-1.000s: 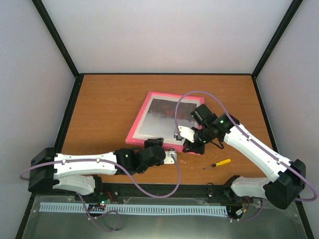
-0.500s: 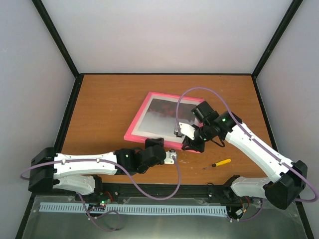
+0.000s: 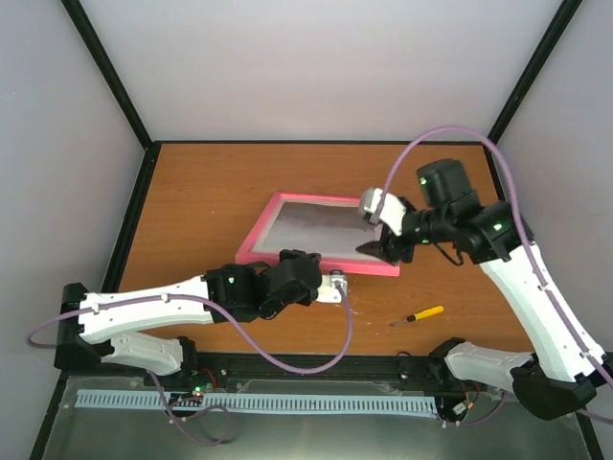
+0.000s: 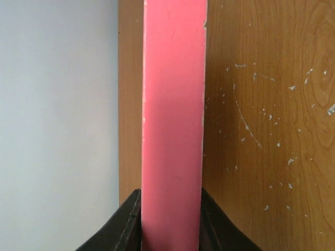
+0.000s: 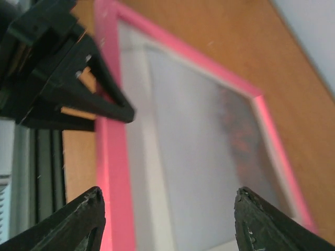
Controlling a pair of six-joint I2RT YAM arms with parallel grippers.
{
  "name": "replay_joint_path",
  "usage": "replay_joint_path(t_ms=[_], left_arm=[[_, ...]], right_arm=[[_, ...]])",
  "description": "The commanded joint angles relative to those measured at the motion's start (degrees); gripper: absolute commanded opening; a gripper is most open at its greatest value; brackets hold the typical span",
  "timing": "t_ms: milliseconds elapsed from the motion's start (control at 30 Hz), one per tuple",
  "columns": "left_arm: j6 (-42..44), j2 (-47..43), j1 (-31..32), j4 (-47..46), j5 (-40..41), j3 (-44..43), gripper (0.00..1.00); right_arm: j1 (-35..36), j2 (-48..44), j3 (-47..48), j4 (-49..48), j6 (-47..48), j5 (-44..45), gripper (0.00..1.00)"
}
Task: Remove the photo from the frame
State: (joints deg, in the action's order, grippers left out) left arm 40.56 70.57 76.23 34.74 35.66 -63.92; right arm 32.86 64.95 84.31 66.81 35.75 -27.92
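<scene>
The pink-bordered frame is held tilted above the middle of the table, glass side up. Its near edge is pinched between the black fingers of my left gripper, which is shut on it. Behind the glass the photo shows grey mist and a blurred patch of reddish trees, inside a white mat. My right gripper hovers above the frame's right end with its jaws wide apart and nothing between them. In the right wrist view the pink border runs below the open fingertips.
A small screwdriver with a yellow handle lies on the wooden table near the front right. Pale walls with black corner posts close in the table on three sides. The left gripper's black fingers show in the right wrist view.
My right gripper has let go, opened and risen up and to the right off the frame. The left gripper has shut on the near edge, and the frame is now held tilted above the table.
</scene>
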Motion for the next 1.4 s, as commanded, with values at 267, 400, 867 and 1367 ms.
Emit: replay_joint_path(t_ms=[267, 400, 867, 1367], left_arm=[[-14.71, 3.53, -2.66, 17.78, -9.48, -23.33, 0.01], [-16.68, 3.29, -4.34, 18.87, -12.01, -26.38, 0.01], [-13.49, 5.17, -11.54, 14.35, -16.48, -39.61, 0.01], [-12.43, 3.9, -11.54, 14.18, -20.41, -42.83, 0.01]], right_arm=[[-12.59, 4.26, 22.46, 10.72, 6.03, -3.24, 0.65], [-14.88, 6.67, 27.95, 13.99, 6.55, -3.58, 0.64], [-25.67, 8.83, 26.3, 17.96, 11.65, -13.81, 0.66], [-28.73, 8.15, 17.71, 13.41, 26.52, -27.82, 0.68]])
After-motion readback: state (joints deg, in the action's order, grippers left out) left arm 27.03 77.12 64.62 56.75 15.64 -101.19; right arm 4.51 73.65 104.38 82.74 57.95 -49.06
